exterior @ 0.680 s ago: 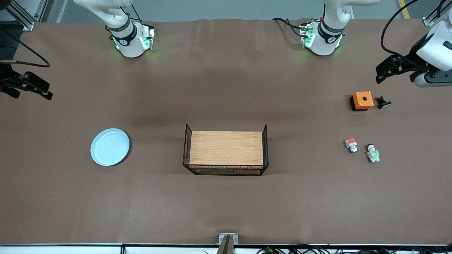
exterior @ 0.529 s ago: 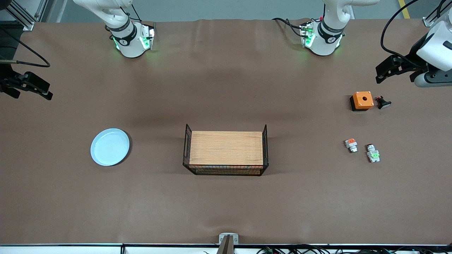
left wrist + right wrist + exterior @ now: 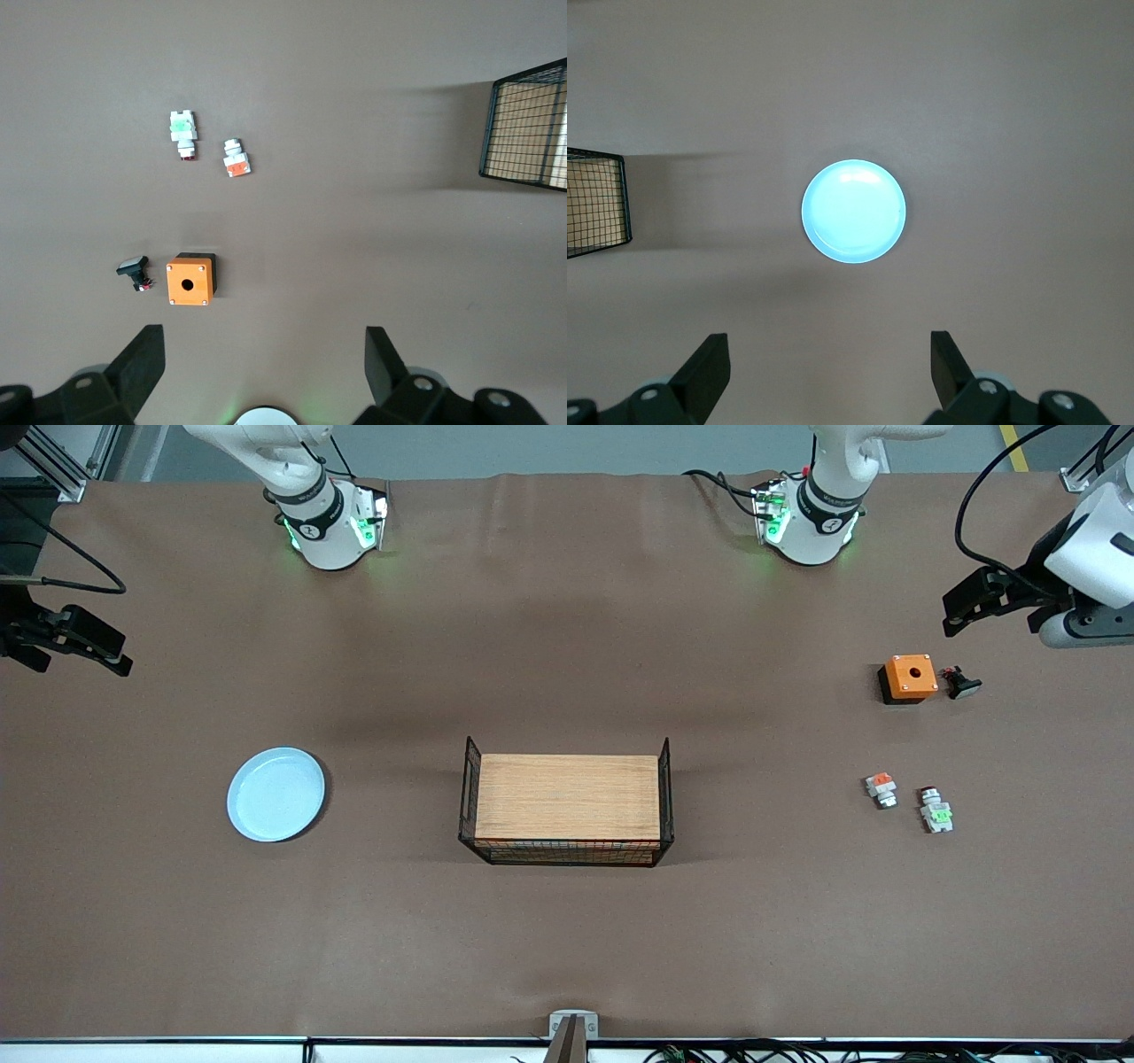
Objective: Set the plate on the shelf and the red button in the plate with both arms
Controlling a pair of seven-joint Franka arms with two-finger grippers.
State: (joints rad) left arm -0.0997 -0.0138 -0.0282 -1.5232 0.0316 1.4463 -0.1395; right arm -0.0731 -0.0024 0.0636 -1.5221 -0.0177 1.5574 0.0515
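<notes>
Since the earlier frame I see only the left gripper (image 3: 961,607) shift slightly, upper right, jaws wide, empty. Right gripper (image 3: 89,646) at frame's left edge, also wide. Plate (image 3: 276,794) lower left; basket (image 3: 567,802) centre; red button (image 3: 935,811) beside orange-block unit (image 3: 881,788), orange box (image 3: 910,677) above.

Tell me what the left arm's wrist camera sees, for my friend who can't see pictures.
The left gripper hangs open and empty above the brown table. Below lie the red button, a similar orange-marked unit, an orange box and a small black piece; a wire basket's corner shows.
</notes>
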